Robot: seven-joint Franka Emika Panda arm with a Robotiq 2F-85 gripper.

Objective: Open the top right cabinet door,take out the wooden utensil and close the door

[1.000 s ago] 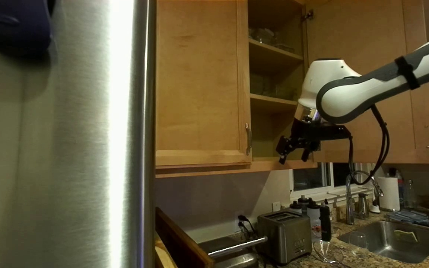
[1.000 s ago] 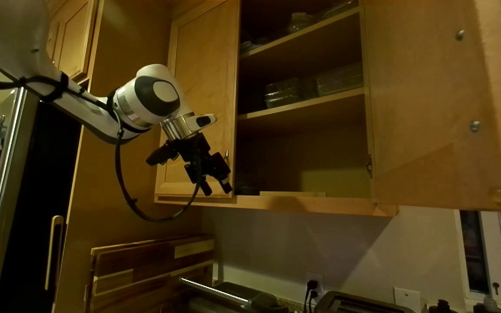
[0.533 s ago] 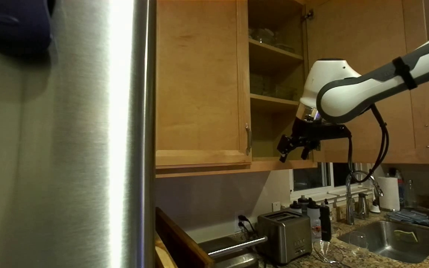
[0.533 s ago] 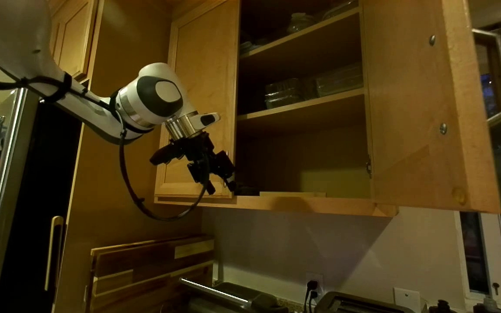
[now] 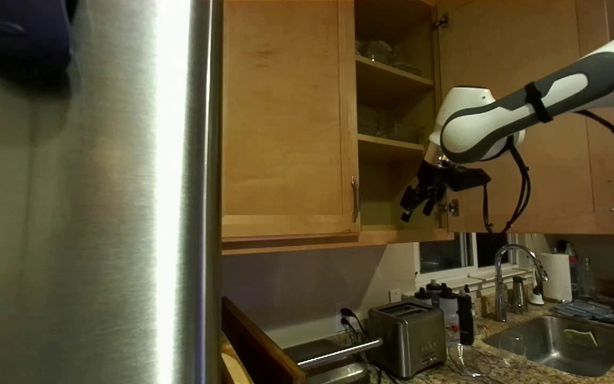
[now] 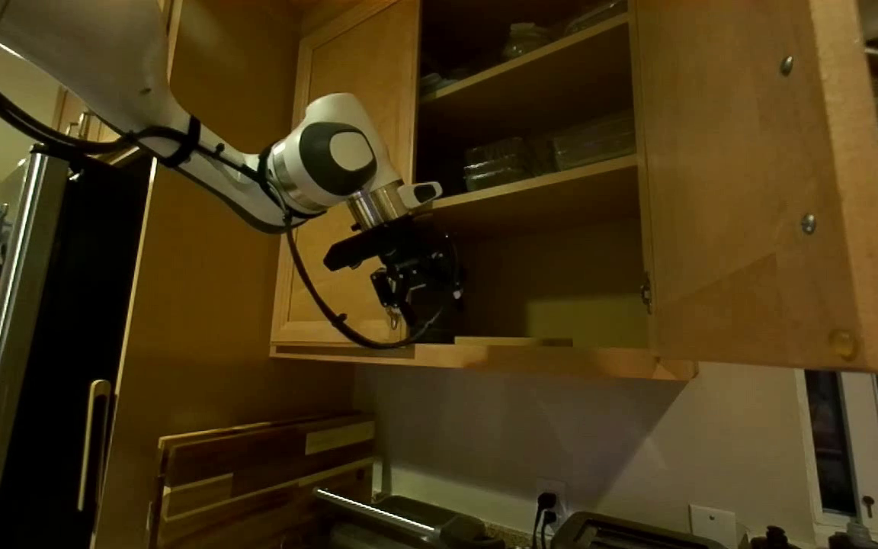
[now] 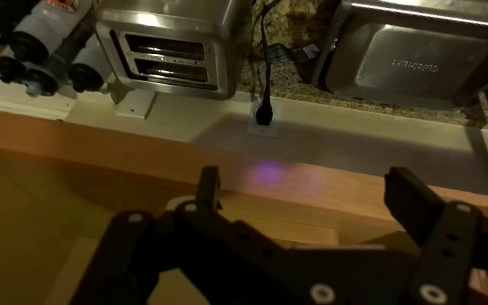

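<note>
The top right cabinet door (image 5: 531, 48) stands swung wide open in both exterior views, its inner face (image 6: 728, 183) showing. On the cabinet's bottom board, just behind the front edge, lies a flat pale wooden piece (image 6: 514, 341) that appears to be the wooden utensil; the wrist view shows one end of the utensil (image 7: 305, 233), partly covered by the gripper's body. My gripper (image 5: 417, 213) is at the left part of the cabinet opening, pointing down, jaws spread wide and nothing between them. In the wrist view the gripper (image 7: 305, 176) has the utensil below and between its fingers, apart from them.
The closed twin door (image 5: 285, 117) is left of the opening, close to the gripper. Shelves with glass containers (image 6: 496, 164) sit above. Under the cabinet are a toaster (image 5: 408, 336), a toaster oven (image 7: 422, 55) and leaning boards (image 6: 264, 473). A fridge (image 5: 110, 213) fills one side.
My gripper has moved right and slightly up, closer into the cabinet opening, staying open. The open door has swung a little one way and partly back. The wooden piece has not moved.
</note>
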